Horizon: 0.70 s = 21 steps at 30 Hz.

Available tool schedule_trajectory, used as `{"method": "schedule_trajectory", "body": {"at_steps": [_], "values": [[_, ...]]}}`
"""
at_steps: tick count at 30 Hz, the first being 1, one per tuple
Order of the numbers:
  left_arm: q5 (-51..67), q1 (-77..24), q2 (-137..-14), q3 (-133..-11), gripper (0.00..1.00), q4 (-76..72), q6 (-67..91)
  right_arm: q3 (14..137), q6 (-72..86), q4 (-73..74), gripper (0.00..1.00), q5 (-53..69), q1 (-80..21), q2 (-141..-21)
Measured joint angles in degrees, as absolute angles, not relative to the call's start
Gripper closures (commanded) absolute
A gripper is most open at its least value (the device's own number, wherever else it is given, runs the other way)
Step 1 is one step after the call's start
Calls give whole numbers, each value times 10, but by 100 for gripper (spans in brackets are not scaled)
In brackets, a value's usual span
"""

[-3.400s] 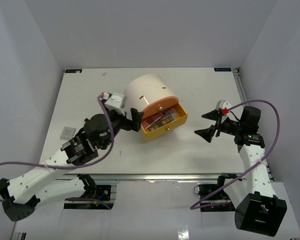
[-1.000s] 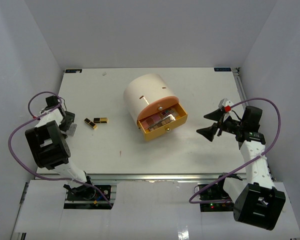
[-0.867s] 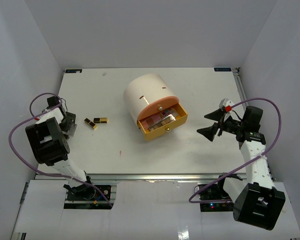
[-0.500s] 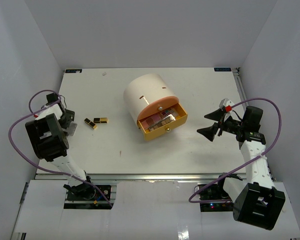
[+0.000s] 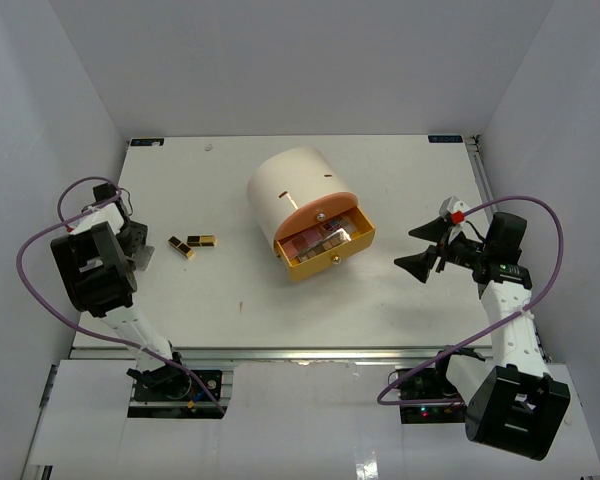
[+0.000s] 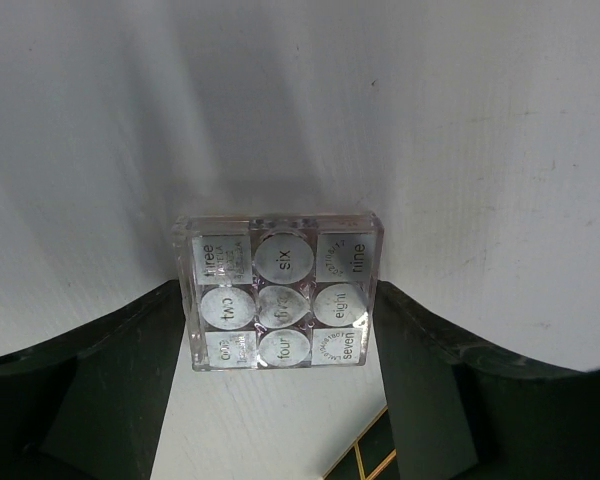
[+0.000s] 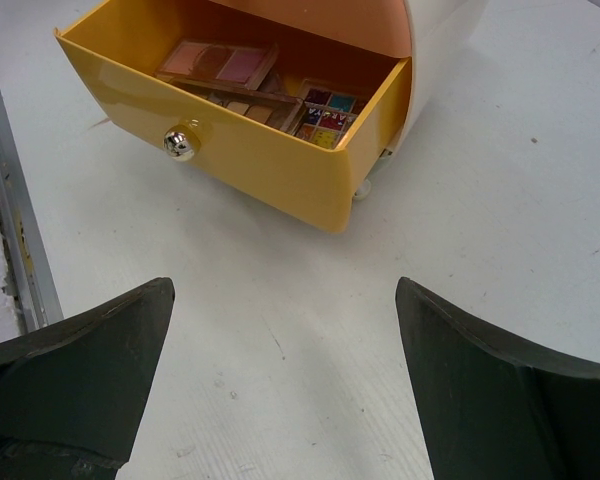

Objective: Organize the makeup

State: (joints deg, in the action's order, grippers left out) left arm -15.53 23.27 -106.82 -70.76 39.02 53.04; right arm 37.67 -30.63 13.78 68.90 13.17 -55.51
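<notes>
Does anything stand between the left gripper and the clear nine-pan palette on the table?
Nothing visible does. The clear palette lies on the table directly between the left gripper's fingers, which flank its two sides with no other item in between.

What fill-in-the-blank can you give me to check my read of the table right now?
The yellow drawer of the cream cylinder stands ____.
The clear palette between the fingers of the left tool has ____ pans.
____ gold-and-black bars lie on the table left of the cylinder.
Missing words: open; nine; two.
</notes>
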Motion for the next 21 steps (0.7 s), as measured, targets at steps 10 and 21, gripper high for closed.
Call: {"method": "schedule_trajectory", "body": {"at_steps": [10, 21], "values": [[-147, 233, -1059, -697, 58, 378, 508, 377, -306, 138, 2, 698, 138, -551], [-11, 225, -840, -561, 83, 311, 464, 377, -306, 138, 2, 710, 139, -537]]}}
